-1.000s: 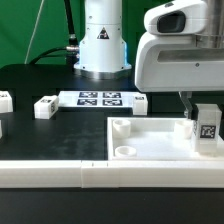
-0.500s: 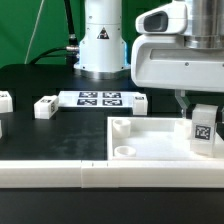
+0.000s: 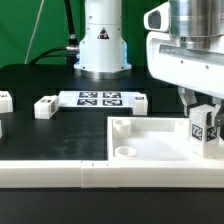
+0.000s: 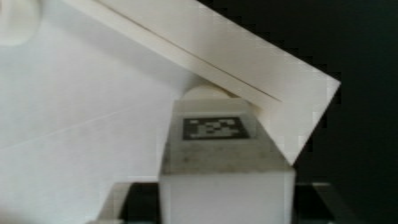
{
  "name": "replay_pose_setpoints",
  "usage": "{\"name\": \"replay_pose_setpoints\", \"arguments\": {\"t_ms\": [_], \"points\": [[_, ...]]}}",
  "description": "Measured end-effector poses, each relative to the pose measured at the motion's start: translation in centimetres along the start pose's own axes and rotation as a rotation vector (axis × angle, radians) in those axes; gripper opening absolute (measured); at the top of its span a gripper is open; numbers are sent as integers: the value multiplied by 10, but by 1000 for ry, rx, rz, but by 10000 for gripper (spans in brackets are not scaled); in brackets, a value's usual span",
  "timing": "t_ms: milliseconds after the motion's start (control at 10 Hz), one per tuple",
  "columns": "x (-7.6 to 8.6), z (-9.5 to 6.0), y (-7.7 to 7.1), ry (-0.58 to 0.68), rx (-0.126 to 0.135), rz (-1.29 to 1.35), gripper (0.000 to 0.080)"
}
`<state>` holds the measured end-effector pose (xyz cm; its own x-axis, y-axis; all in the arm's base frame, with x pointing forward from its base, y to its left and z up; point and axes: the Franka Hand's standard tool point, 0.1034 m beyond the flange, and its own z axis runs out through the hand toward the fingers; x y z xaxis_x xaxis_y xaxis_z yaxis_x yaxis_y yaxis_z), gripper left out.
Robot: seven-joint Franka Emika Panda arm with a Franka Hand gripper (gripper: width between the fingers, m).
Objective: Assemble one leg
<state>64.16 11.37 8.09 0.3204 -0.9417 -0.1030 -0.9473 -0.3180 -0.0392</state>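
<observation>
My gripper is shut on a leg, a small white block with a black-and-white tag facing the camera. It holds the leg upright over the near right corner of the large white panel. In the wrist view the leg runs up from between the dark fingers to the panel's corner. Whether the leg's lower end touches the panel cannot be told. Two more legs lie at the exterior view's left.
The marker board lies behind the panel, before the robot's base. A white rail runs along the front edge. Another small white part sits at the marker board's right end.
The gripper with the leg has turned about its axis over the panel's right corner; the leg's tag now looks tilted. The leg stays at the same spot.
</observation>
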Motion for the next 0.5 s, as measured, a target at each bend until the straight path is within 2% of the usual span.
{"name": "replay_pose_setpoints", "arguments": {"t_ms": [200,400,500], "points": [[-1,0,0,6,-4,220,292],[-1,1,0,-1,-4,299,292],[-2,1,0,-1,-5,275,504]]}}
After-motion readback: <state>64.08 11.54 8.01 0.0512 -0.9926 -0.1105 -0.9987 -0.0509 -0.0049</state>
